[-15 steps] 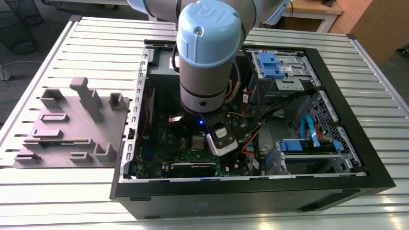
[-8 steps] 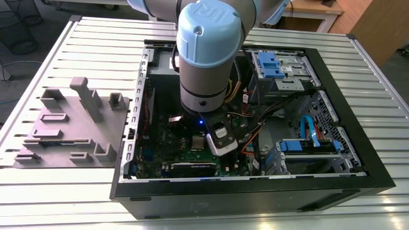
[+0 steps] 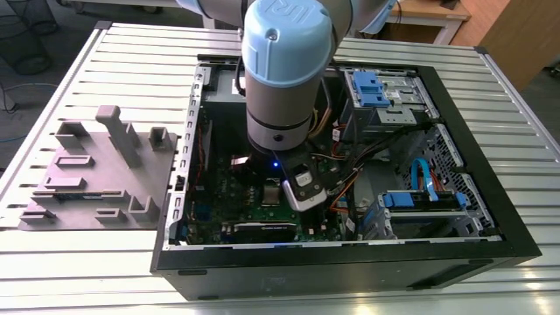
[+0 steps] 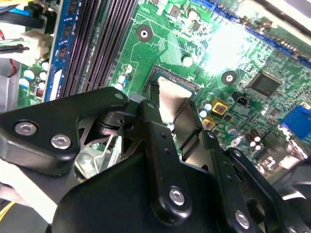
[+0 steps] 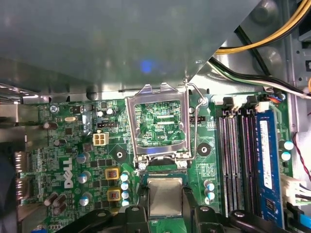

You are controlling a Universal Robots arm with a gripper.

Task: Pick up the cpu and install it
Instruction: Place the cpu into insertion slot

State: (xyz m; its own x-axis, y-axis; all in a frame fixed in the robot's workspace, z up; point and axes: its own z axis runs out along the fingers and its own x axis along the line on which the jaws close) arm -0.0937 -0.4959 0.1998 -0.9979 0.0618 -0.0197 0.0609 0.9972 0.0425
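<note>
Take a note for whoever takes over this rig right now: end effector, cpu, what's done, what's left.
End effector: shut on the small flat square silvery-grey cpu, low over the green motherboard.
Rectangular metal socket frame: stands open, next to the cpu.
Done: cpu picked up, brought to the board.
Left: cpu not released, seating unclear; frame not closed.

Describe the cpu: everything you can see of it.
The cpu is a small flat square chip with a dull silvery metal top. It sits over the dark socket on the green motherboard, beside the opened socket frame. The gripper clasps it by two opposite edges.
</note>
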